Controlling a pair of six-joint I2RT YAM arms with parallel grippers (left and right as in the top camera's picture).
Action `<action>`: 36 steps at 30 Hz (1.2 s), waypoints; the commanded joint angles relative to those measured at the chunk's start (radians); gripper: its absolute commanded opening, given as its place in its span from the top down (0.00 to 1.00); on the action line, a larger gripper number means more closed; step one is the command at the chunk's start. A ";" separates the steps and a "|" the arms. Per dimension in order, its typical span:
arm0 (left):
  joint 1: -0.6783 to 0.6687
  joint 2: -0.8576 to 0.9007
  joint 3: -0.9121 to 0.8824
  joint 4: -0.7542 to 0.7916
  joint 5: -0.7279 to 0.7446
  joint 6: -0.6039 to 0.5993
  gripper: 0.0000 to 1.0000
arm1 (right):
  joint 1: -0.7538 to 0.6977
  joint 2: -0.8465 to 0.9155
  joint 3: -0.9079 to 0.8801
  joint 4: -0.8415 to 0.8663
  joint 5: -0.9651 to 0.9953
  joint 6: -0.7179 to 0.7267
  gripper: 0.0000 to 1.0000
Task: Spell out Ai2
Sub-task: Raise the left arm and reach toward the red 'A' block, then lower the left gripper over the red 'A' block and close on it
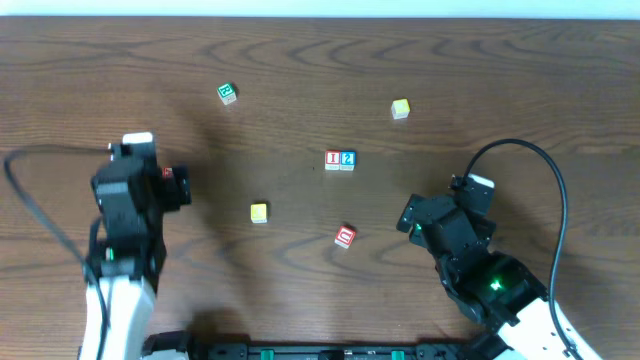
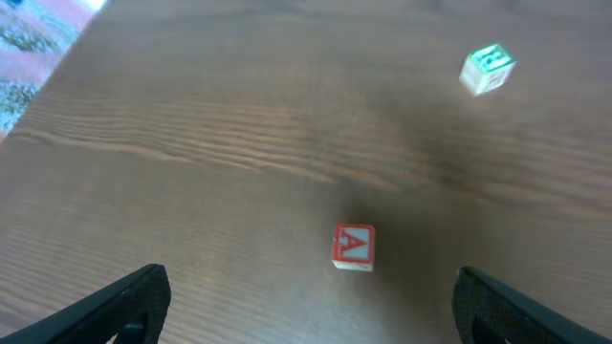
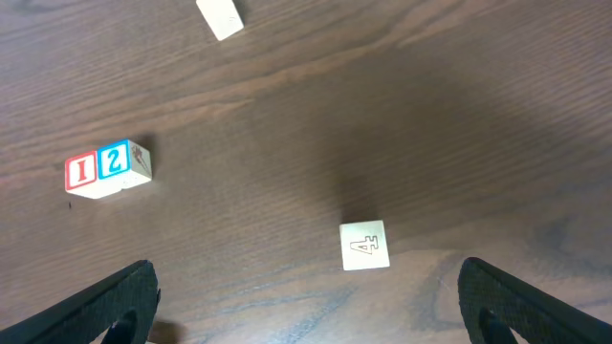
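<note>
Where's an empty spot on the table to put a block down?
Bare wood lies just left of the I block, out to the green block and the nearer yellow block. The far strip of the table is bare too. It is tighter between the 2 block and the red block.

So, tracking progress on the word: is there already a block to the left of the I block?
No, the I block touches only the 2 block; just table wood shows left of it.
</note>
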State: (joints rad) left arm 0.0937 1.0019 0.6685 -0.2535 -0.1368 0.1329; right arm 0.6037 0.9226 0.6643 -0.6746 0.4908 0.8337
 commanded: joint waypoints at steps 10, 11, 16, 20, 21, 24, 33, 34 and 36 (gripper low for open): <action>0.084 0.517 0.426 -0.244 0.261 0.122 0.05 | 0.008 0.002 -0.005 0.001 0.025 0.019 0.01; 0.084 0.532 0.429 -0.246 0.266 0.152 0.05 | 0.008 0.002 -0.005 0.001 0.025 0.018 0.01; 0.084 0.569 0.429 -0.301 0.269 0.344 0.05 | 0.008 0.002 -0.005 0.001 0.025 0.018 0.01; 0.084 0.579 0.429 -0.321 0.268 0.454 0.05 | 0.008 0.002 -0.005 0.001 0.025 0.018 0.01; 0.084 0.579 0.429 -0.319 0.268 0.473 0.05 | 0.008 0.002 -0.005 0.001 0.025 0.018 0.01; 0.084 0.579 0.429 -0.317 0.268 0.473 0.05 | 0.008 0.002 -0.005 0.001 0.025 0.018 0.01; 0.084 0.580 0.428 -0.315 0.269 0.130 0.05 | 0.008 0.002 -0.005 0.001 0.025 0.018 0.01; 0.084 0.580 0.427 -0.314 0.269 0.110 0.05 | 0.008 0.002 -0.005 0.001 0.025 0.019 0.01; 0.084 0.582 0.422 -0.311 0.268 0.101 0.05 | 0.008 0.002 -0.005 0.001 0.025 0.018 0.01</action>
State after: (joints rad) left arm 0.1741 1.5677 1.0809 -0.5686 0.1249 0.3336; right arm 0.6037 0.9230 0.6643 -0.6731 0.4911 0.8341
